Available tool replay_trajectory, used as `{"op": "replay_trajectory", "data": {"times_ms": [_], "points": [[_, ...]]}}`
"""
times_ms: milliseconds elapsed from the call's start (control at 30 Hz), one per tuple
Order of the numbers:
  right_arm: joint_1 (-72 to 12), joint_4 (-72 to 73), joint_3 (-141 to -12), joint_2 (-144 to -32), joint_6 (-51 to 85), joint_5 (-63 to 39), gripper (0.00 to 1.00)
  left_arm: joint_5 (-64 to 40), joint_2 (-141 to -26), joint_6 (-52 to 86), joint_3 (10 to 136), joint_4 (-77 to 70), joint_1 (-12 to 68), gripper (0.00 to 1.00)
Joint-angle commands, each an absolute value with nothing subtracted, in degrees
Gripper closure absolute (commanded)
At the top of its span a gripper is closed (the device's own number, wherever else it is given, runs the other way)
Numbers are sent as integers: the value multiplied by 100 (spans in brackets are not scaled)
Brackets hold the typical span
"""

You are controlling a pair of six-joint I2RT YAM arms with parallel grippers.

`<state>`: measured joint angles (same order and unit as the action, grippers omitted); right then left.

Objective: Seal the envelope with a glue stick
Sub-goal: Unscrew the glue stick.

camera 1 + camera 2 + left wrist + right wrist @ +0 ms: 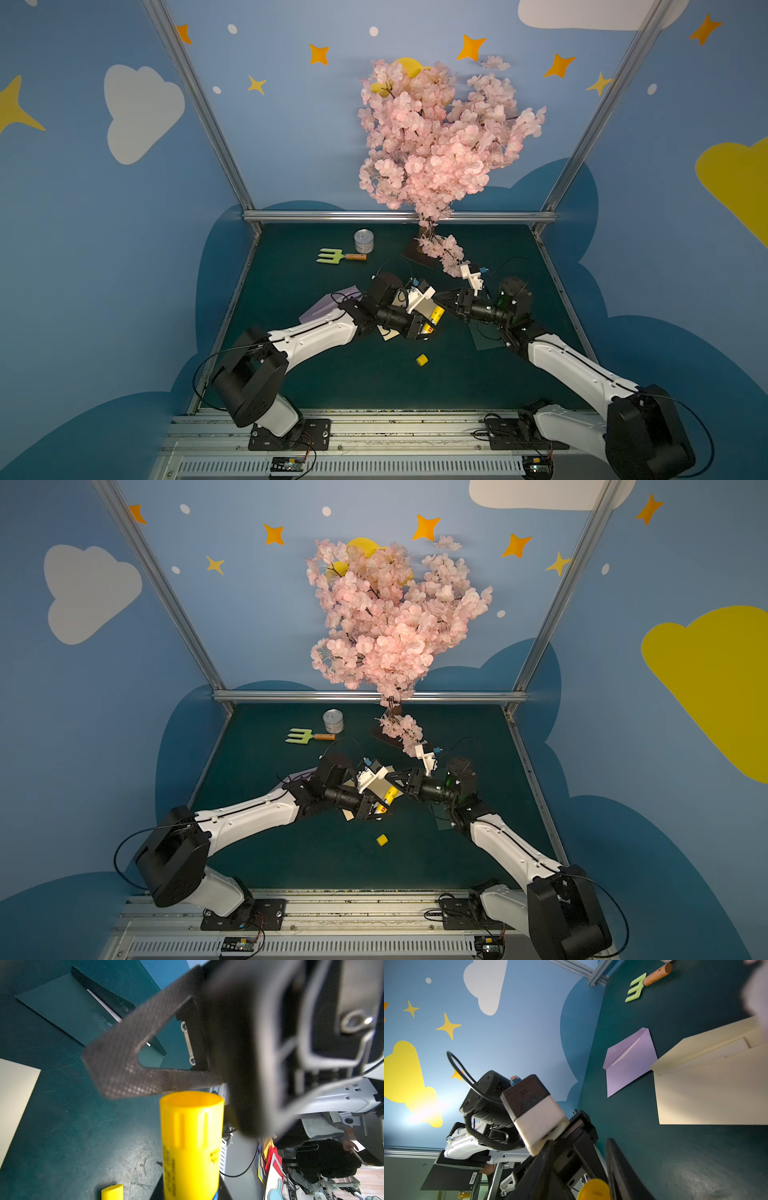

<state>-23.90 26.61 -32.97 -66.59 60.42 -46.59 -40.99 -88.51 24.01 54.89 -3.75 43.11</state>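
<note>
My left gripper [429, 323] is shut on the glue stick [436, 316], a yellow tube held tilted above the table. Its open end [191, 1099] points at my right gripper [439, 297]. In the right wrist view that yellow end [593, 1189] lies between the right fingers [616, 1167]; whether they press on it I cannot see. The loose yellow cap [422, 360] lies on the mat nearer the front. The cream envelope [706, 1095] lies flat under both grippers with its flap lifted, mostly hidden by the left wrist in both top views.
A lilac envelope [320, 309] lies under the left forearm, and a dark green envelope [484, 337] under the right wrist. At the back stand a tin can [364, 241], a green garden fork [332, 255] and a pink blossom tree [432, 137].
</note>
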Motion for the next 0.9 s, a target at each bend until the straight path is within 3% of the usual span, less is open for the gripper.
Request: {"op": "replay_trajectory", "data": {"times_ms": [0, 267, 600, 867], "points": [[-2487, 3006, -3193, -6706, 6126, -4742, 57, -4153, -8728, 2452, 5449, -589, 4258, 97], [-2504, 2965, -3076, -6774, 6080, -4713, 63, -4148, -8678, 2479, 5416, -650, 4237, 97], [-2341, 2534, -3111, -6721, 5781, -4641, 56, -4171, -8631, 2479, 5388, -662, 4225, 97], [-2298, 2317, -3141, -6605, 5698, -4691, 57, -4158, -8709, 2482, 5414, -646, 4212, 97]]}}
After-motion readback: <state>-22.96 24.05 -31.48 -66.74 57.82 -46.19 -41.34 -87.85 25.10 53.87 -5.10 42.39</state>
